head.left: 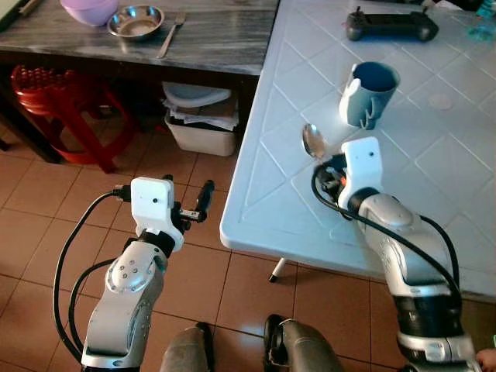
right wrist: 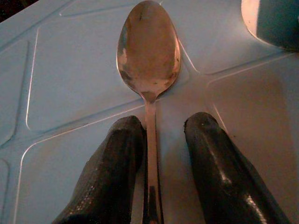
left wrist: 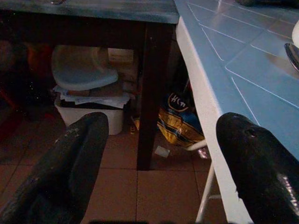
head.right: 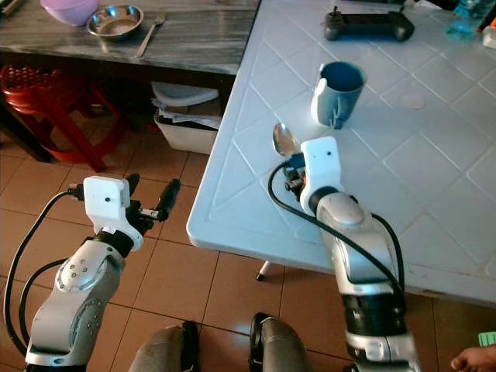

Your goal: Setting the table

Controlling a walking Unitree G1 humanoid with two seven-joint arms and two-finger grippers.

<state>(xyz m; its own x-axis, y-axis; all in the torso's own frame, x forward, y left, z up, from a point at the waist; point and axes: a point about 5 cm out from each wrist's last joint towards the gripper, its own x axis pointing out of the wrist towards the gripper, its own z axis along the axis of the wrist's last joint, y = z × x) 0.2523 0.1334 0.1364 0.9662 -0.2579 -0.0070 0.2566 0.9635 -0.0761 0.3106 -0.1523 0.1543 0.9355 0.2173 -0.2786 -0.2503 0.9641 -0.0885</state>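
Spoon (right wrist: 148, 51) is lain near the white table's (head.left: 434, 163) left edge, its handle between the right gripper's (right wrist: 156, 140) parted fingers. Left gripper (left wrist: 159, 154) is held open off the table's corner. No writing can be read.

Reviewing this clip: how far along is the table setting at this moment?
Early to midway, judging by what lies where. Done: a blue cup stands on the white table. In hand: the right gripper is at a spoon on that table, its handle running between the parted fingers. Left: a metal bowl and fork sit on the grey side table. The left gripper hovers open over the floor.
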